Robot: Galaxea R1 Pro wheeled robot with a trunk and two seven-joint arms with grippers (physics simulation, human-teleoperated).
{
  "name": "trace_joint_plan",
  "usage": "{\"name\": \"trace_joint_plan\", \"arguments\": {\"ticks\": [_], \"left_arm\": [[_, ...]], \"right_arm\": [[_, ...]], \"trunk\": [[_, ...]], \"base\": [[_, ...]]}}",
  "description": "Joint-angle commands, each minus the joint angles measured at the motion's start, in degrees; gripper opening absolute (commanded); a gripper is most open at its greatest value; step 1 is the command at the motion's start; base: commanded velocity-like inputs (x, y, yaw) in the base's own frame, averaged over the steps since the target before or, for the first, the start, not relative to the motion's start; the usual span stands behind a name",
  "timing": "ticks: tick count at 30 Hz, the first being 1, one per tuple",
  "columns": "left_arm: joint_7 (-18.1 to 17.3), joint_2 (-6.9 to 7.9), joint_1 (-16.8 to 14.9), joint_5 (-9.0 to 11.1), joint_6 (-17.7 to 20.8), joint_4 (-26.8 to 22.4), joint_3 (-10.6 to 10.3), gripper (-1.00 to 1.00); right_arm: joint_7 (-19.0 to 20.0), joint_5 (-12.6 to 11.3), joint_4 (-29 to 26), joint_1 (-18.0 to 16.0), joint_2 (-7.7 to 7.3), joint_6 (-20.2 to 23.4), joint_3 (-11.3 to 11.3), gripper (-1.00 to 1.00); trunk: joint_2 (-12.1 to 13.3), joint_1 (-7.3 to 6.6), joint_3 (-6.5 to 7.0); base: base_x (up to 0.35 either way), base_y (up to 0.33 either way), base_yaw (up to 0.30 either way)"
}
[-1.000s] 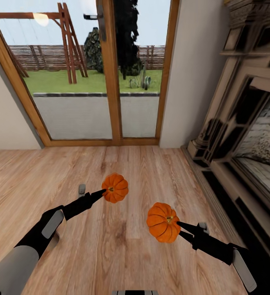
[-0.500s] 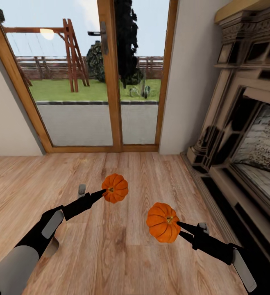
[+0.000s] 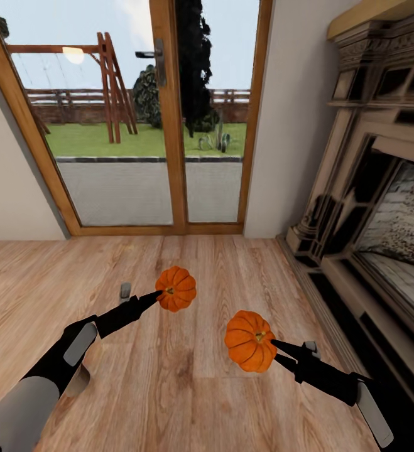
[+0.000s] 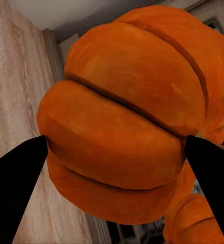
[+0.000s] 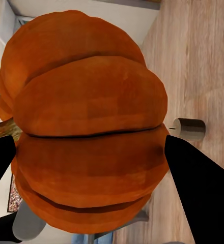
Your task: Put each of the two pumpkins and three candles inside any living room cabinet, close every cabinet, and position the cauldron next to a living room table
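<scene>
Both of my arms hold a pumpkin above the plank floor. In the head view the left gripper is shut on one orange ribbed pumpkin, and the right gripper is shut on the other pumpkin. The left wrist view has its pumpkin wedged between the two black fingers, with the other pumpkin peeking out behind. In the right wrist view a pumpkin sits between the fingers, and a short beige candle stands on the floor beyond it. Cabinet, table and cauldron are out of view.
A wooden-framed glass patio door faces me, with a garden behind it. An ornate stone fireplace runs along the right side, its hearth edge close to my right arm. Light wood floor spreads below both arms.
The whole head view has shifted a little, so the camera moved. Both grippers keep their pumpkins at the same spots relative to me.
</scene>
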Motion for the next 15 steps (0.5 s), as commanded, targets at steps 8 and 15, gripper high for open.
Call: {"name": "trace_joint_plan", "arguments": {"ticks": [8,15], "left_arm": [[0.1,0.07,0.0,0.7,0.4,-0.1,-0.2,-1.0],[0.1,0.07,0.0,0.6,0.4,-0.2,-0.2,-1.0]], "right_arm": [[0.1,-0.1,0.0,0.0,0.0,0.3,0.0,-1.0],[0.1,-0.1,0.0,0.0,0.0,0.2,-0.1,-1.0]], "trunk": [[0.0,-0.01,0.02],[0.0,-0.01,0.02]], "base": [[-0.255,0.0,0.0],[-0.339,0.0,0.0]]}}
